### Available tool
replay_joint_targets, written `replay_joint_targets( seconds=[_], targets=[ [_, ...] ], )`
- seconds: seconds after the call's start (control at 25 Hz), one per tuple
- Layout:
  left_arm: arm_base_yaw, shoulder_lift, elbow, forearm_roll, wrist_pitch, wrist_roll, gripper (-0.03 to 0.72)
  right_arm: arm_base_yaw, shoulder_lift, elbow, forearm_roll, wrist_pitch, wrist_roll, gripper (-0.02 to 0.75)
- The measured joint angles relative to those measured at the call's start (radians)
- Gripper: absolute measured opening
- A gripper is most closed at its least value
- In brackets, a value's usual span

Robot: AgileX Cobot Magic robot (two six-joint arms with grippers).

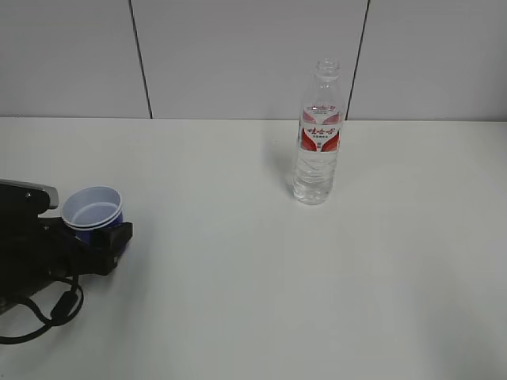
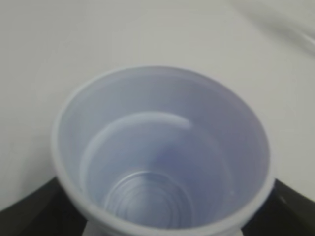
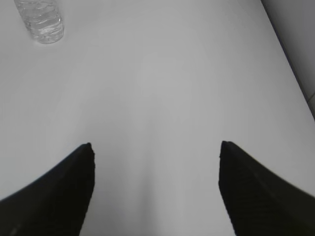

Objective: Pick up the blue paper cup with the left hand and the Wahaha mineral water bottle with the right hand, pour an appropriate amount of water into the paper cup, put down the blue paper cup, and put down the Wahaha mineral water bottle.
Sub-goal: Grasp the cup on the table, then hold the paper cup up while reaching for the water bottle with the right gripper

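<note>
Cup grasp in progress, judged from the frames. Blue paper cup is seen upright on the worktop, well left of and nearer than the Wahaha mineral water bottle, which stands upright, cap off as far as can be told. Left hand is placed around the cup; black fingers are seen on both sides of the cup base in the wrist view. Contact cannot be confirmed, but the fingers are still spread, not clamped. Cup looks empty.

Right hand is not visible in the exterior view; its fingers are spread wide over bare worktop, well apart from the bottle.

Advice: cup should be squeezed lightly, low on the wall, and kept level on lifting; thin paper is likely to be crushed.
</note>
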Motion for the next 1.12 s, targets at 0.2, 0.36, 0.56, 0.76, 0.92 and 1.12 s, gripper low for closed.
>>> replay_joint_targets(
  seconds=[0.2,0.36,0.56,0.76,0.92,1.12],
  targets=[
    [0.000,0.013,-0.003,0.013,0.000,0.000,0.569,0.000,0.000,0.000,0.000,0.000,0.000,0.587],
    [0.000,0.013,-0.005,0.015,0.000,0.000,0.549,0.000,0.000,0.000,0.000,0.000,0.000,0.587],
    [0.000,0.015,-0.005,0.015,0.000,0.000,0.516,0.000,0.000,0.000,0.000,0.000,0.000,0.587],
    [0.000,0.015,-0.005,0.015,0.000,0.000,0.501,0.000,0.000,0.000,0.000,0.000,0.000,0.587],
    [0.000,0.015,-0.005,0.029,-0.001,0.000,0.501,0.000,0.000,0.000,0.000,0.000,0.000,0.587],
    [0.000,-0.009,-0.005,0.075,-0.001,0.000,0.501,0.000,0.000,0.000,-0.006,0.000,0.000,0.587]
  ],
)
